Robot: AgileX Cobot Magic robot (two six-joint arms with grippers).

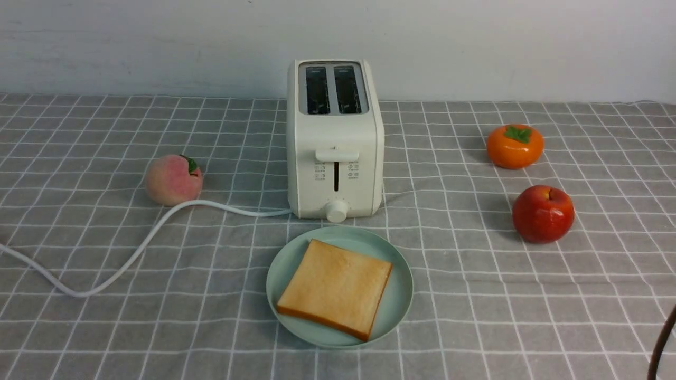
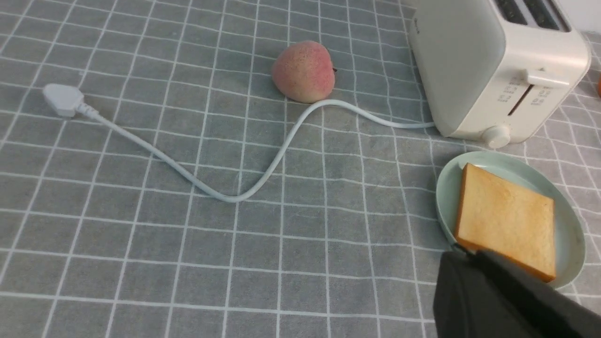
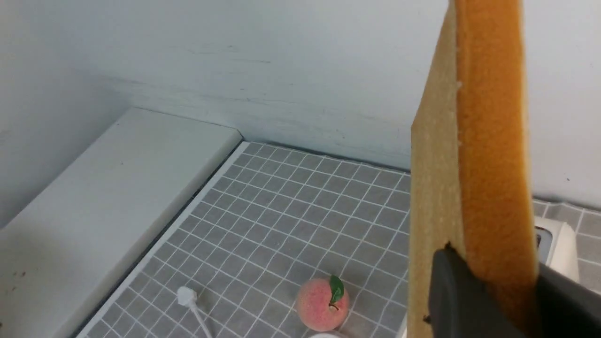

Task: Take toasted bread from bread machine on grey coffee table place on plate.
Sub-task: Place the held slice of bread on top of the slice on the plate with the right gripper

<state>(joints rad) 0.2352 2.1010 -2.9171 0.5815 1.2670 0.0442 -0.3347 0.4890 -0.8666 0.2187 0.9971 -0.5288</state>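
Note:
One slice of toasted bread [image 1: 335,288] lies flat on the pale green plate [image 1: 400,295], just in front of the bread machine [image 1: 335,142], whose two slots look empty. My right gripper [image 3: 497,274] is shut on the second slice of toasted bread [image 3: 488,141] and holds it upright in the air, high up in front of the bread machine [image 3: 558,244]. My left gripper [image 2: 465,253] is shut and empty, with its tip well above the table. Neither gripper shows in the front view.
On the grey coffee table [image 1: 475,316] a peach [image 1: 173,179] lies left of the toaster, with the white power cord [image 1: 132,253] curving past it. A persimmon [image 1: 514,145] and a red apple [image 1: 542,213] lie to the right. A white wall stands behind.

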